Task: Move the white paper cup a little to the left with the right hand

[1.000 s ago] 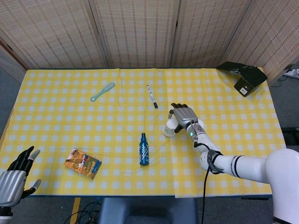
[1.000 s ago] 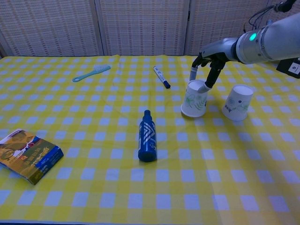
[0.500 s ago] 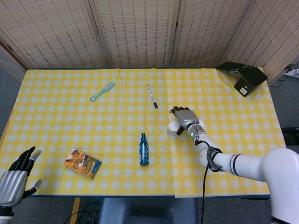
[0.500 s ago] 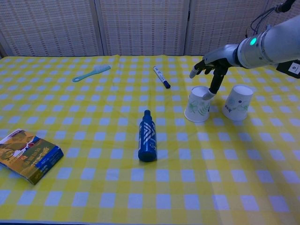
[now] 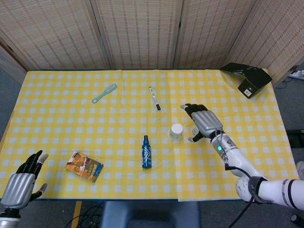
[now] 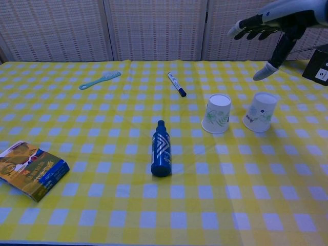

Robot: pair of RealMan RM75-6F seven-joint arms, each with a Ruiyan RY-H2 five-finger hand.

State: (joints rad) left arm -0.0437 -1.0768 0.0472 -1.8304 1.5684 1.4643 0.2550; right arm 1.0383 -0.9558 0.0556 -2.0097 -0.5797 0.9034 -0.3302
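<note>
The white paper cup [image 6: 217, 114] with a green leaf print stands upside down on the yellow checked cloth, seen from above as a white disc [image 5: 175, 131]. A second white paper cup [image 6: 261, 111] stands just to its right; in the head view my right hand hides it. My right hand [image 6: 271, 25] hovers high above both cups with fingers spread and nothing in it, and its back [image 5: 203, 122] shows right of the printed cup. My left hand [image 5: 21, 183] is open off the table's front left corner.
A blue bottle [image 6: 162, 149] lies left of and nearer than the cups. A marker [image 6: 177, 84] lies behind them. A teal brush [image 6: 100, 79] is at the back left, a book [image 6: 32, 169] at the front left, a black box [image 5: 247, 78] at the back right.
My right hand has let go of the printed cup and risen up and to the right. The cup, tilted before, now stands flat. My left hand has sunk slightly.
</note>
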